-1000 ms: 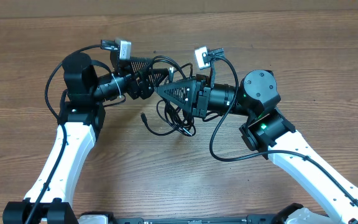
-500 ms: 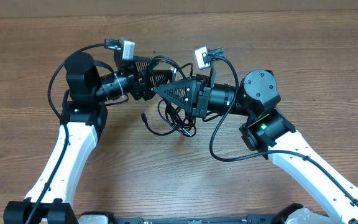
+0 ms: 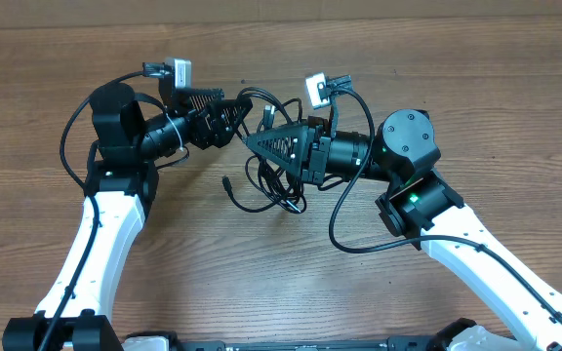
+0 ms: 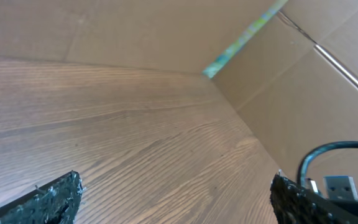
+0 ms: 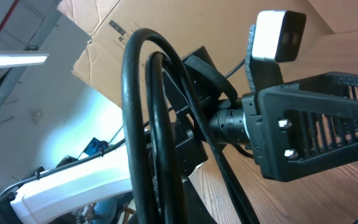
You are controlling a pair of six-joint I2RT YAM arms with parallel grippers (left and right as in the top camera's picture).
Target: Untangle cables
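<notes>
The cables [image 3: 273, 185] are thin black wires in a knotted bundle that hangs in the air above the wood table, with one loop [image 3: 260, 97] arching above. My right gripper [image 3: 253, 142] points left and is shut on the cables near the top of the bundle. In the right wrist view the cables [image 5: 143, 124] fill the near field and hide the jaws. My left gripper [image 3: 236, 119] stands open just left of the right one, holding nothing. The left wrist view shows its fingertips [image 4: 50, 200] wide apart over bare wood, with a cable and a plug end [image 4: 339, 184] at the right edge.
Cardboard walls [image 4: 303, 81] stand at the far edge of the wood table [image 3: 476, 68]. A thick arm cable [image 3: 344, 234] loops beside the right arm and another [image 3: 70, 146] bows out left of the left arm. The two wrists sit close together.
My left gripper has drawn back to the left, away from the right gripper, and its jaws have opened a little wider. The right gripper and the bundle have stayed put.
</notes>
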